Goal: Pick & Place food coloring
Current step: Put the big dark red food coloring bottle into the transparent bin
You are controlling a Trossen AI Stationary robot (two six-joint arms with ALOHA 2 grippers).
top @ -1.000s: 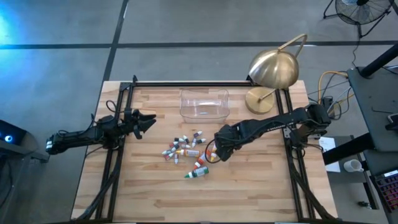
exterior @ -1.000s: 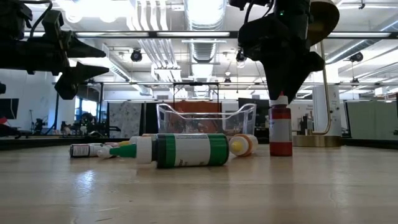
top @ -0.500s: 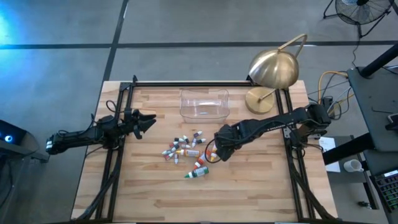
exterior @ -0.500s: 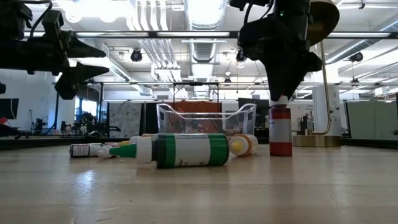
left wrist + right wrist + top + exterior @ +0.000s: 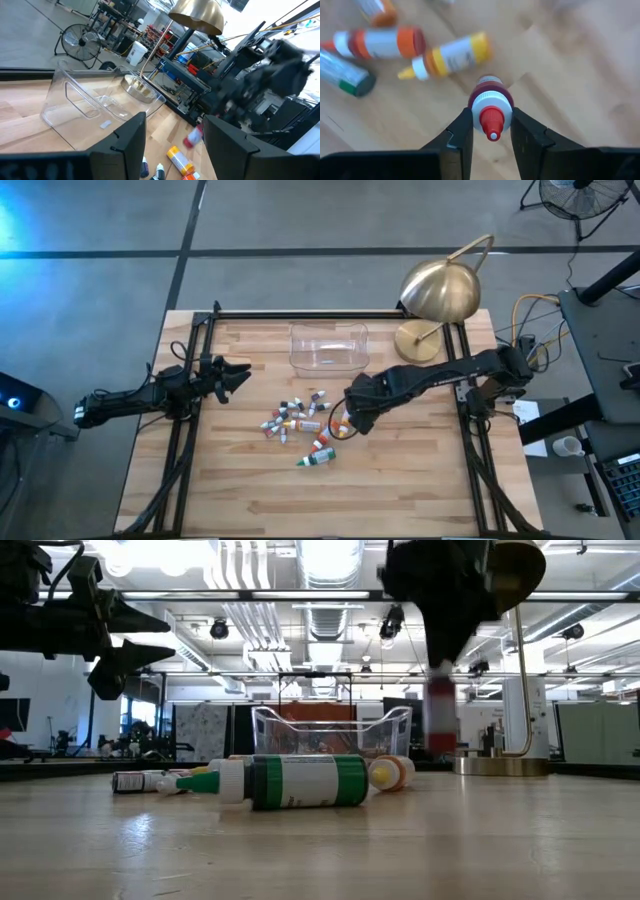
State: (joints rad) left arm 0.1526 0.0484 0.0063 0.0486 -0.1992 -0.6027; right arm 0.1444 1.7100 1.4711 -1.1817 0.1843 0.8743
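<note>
Several tiny food coloring bottles [image 5: 298, 420] lie scattered on their sides mid-table; a green one [image 5: 300, 782] lies nearest the front. My right gripper [image 5: 352, 418] hangs over the right end of the scatter, shut on a red bottle [image 5: 491, 100] with a white collar and a red tip. An orange bottle [image 5: 380, 42] and a yellow one [image 5: 447, 60] lie on the wood below it. My left gripper [image 5: 235, 373] waits open at the table's left, pointing level [image 5: 172, 145]. My right gripper pinches the red bottle's white collar [image 5: 492, 106], just under the red tip, between its two fingers [image 5: 462, 132]. The fingers come from above, pointing down. The bottle [image 5: 440, 725] hangs upright below them, its base clear of the table.
A clear rectangular tub [image 5: 328, 347] stands at the far middle, behind the bottles. A brass lamp [image 5: 440, 295] stands at the far right corner. Black rails [image 5: 190, 440] run along the left and right sides. Bare wood lies toward the near edge.
My right gripper has taken hold of the red bottle's top and gone up. The bottle, which stood upright on the table, now hangs clear of it and has shifted slightly toward the tub.
</note>
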